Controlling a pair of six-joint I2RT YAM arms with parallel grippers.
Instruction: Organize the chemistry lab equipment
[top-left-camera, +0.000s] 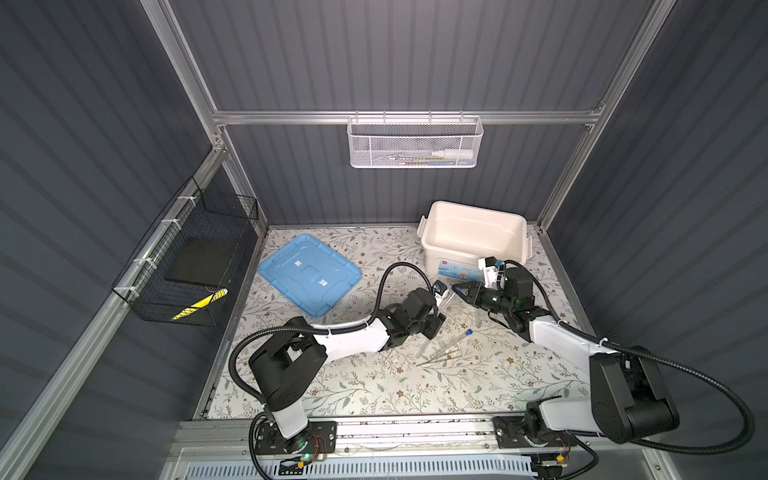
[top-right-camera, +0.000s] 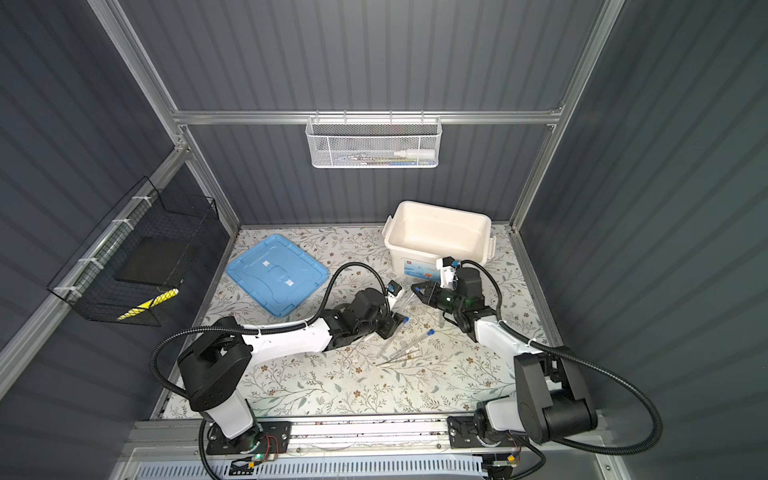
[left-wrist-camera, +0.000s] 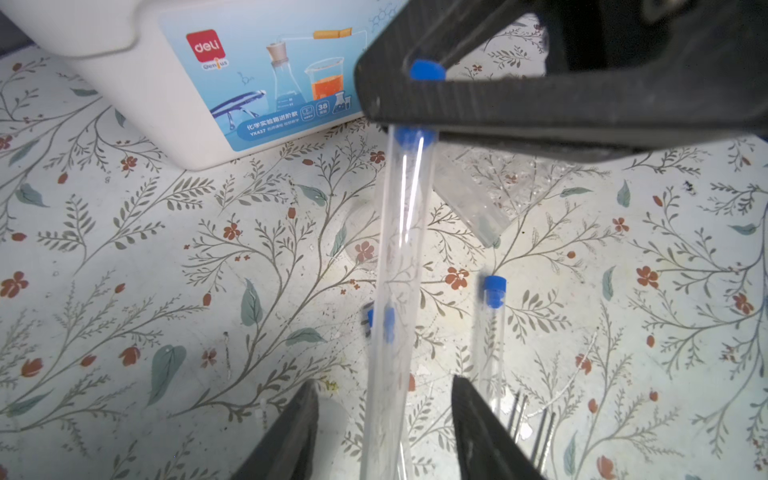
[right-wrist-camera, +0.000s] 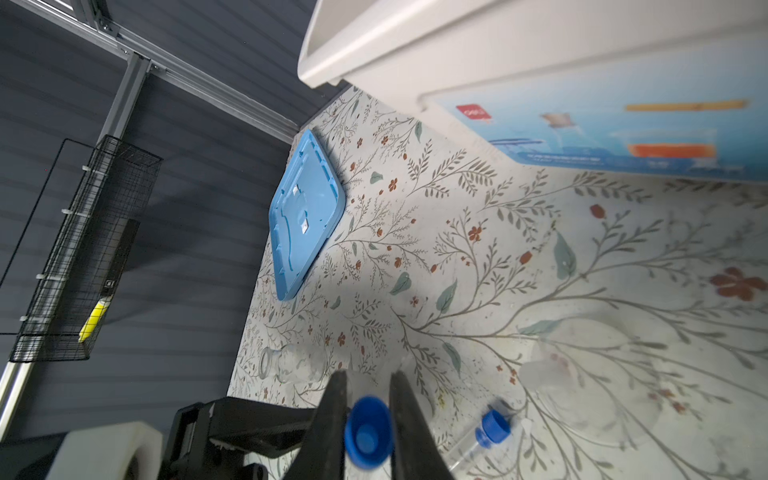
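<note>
The surface (top-left-camera: 374, 382) is a pale sheet printed with twigs, leaves and small red flowers. Dark grey ribbed walls and a silver metal frame close it in. A white mesh basket (top-left-camera: 415, 145) hangs on the back wall and a black wire basket (top-left-camera: 187, 257) on the left wall. An open cream box (top-left-camera: 434, 249) stands at the back right, and its blue lid (top-left-camera: 309, 276) lies flat well to the left of it.

Near the middle, just in front of the box, the two hands meet over one test tube (left-wrist-camera: 399, 249). The right hand (top-left-camera: 456, 287) is pressed together on the tube's blue-capped end. The tube slants from there to the left hand (left-wrist-camera: 382, 382). That hand's fingers (left-wrist-camera: 482, 432) are spread, with the tube passing between them and a gap on each side.

A second tube (top-left-camera: 467, 333) lies on the surface just in front of the hands. A third tube (top-right-camera: 405, 320) lies close beside the left hand. The thin tweezers (top-left-camera: 440, 359) lie next to these two tubes, on the side towards the front edge. A clear rack (left-wrist-camera: 469, 199) rests on the surface under the right hand, its shape hard to make out.
</note>
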